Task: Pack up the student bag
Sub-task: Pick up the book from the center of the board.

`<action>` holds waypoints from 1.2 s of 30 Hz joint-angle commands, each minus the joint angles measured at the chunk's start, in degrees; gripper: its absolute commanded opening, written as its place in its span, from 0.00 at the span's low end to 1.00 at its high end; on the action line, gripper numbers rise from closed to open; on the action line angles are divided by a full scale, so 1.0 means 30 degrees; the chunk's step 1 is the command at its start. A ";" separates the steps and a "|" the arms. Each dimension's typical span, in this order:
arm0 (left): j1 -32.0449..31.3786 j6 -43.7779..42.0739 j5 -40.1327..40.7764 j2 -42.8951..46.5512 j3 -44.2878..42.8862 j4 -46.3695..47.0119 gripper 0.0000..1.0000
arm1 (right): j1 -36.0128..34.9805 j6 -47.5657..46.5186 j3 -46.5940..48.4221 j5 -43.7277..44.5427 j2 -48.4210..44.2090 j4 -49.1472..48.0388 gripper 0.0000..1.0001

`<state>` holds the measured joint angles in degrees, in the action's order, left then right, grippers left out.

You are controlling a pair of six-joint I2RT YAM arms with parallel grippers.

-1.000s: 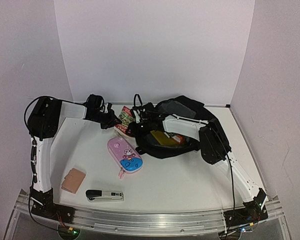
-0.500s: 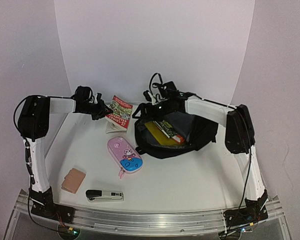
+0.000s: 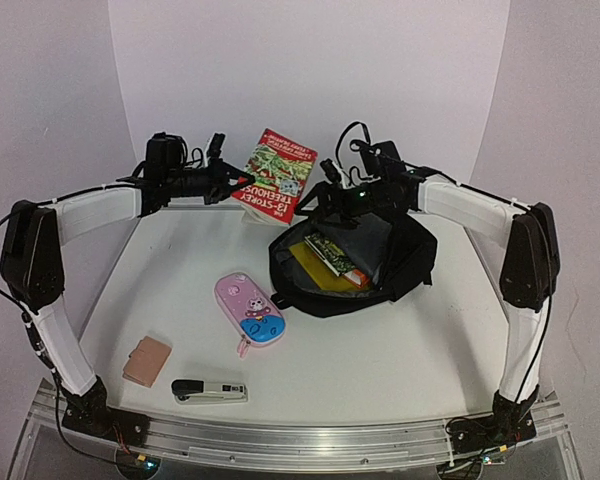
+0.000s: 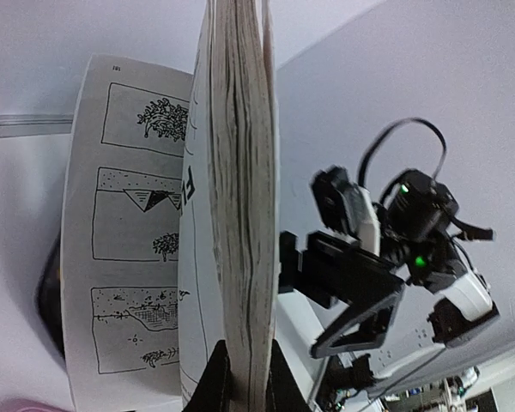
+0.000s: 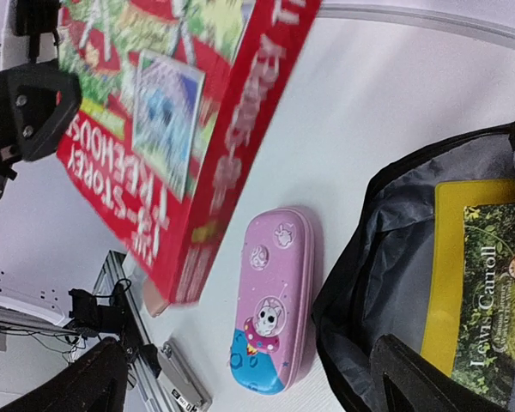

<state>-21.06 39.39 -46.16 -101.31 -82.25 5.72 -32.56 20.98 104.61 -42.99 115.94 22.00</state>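
Black student bag, unzipped, lying flat

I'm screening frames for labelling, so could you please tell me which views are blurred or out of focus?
Top external: evenly lit, sharp throughout. Left wrist: page edges of the book sharp, the right arm behind softer. Right wrist: the red cover is smeared, the pink pencil case crisp.
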 commanded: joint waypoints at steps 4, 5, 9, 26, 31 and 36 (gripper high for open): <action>-0.2561 0.0920 -0.1731 0.1879 0.1383 0.3467 0.00 | -0.0105 0.0539 -0.0667 -0.2525 -0.2745 -0.0595 0.94; -0.2800 0.0998 -0.1830 0.1980 0.1547 0.3687 0.00 | -0.0105 0.0657 -0.0822 -0.2729 -0.2950 -0.0756 0.91; -0.3383 0.1261 -0.2115 0.2316 0.2146 0.4341 0.00 | -0.0105 0.0996 -0.1581 -0.2998 -0.3804 -0.1380 0.70; -0.3468 0.3837 0.4318 0.6116 0.7028 0.6580 0.82 | 0.1780 0.4186 -0.0418 -0.1433 -0.5291 -0.3210 0.00; -0.3728 0.4908 0.3896 0.5568 0.8191 0.8652 0.89 | 0.1861 0.5640 -0.0950 -0.1643 -0.5473 -0.4790 0.00; -0.4682 0.5380 0.3067 0.4154 0.7713 1.0035 1.00 | 0.1865 0.8080 -0.2376 -0.2127 -0.5782 -0.7714 0.00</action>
<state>-32.70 53.26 -35.43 -86.21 -57.65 28.13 -26.38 38.24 99.23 -47.31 103.50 11.87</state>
